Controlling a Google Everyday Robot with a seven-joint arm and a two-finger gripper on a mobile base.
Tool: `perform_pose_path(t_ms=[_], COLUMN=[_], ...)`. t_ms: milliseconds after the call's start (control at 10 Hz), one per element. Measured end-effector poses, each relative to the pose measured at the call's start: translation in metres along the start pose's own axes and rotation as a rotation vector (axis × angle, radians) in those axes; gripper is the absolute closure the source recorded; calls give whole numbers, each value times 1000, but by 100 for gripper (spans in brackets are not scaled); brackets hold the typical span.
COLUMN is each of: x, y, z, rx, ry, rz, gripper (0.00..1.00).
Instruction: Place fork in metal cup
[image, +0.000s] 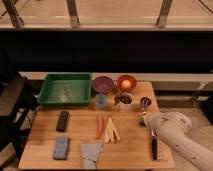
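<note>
- White arm (175, 131) enters from the lower right and bends across the table's (75, 135) right edge; its gripper (143, 120) sits just below the metal cup (145, 102), grip state cannot be told.
- Metal cup stands upright at the table's right rear, beside a white cup (125, 100) with dark contents.
- Fork cannot be identified; a dark-handled utensil (154, 146) lies below the metal cup.
- Green tray (65, 89), far left of the metal cup.

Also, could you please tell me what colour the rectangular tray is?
Green, in the camera view: the rectangular plastic tray. The claw is near the table's right edge.
</note>
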Motion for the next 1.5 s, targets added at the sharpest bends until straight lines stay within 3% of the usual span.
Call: perform_pose_path(t_ms=[300,900,1100,1300,1500], x=[-3,-3,-7,-12,-16], y=[-13,-13,-28,-60,-79], z=[-6,-6,-7,-8,-10], rx=[29,32,44,59,32], ry=[-3,-6,-18,-27,-52], rz=[27,31,68,120,175], gripper=[100,100,100,100,100])
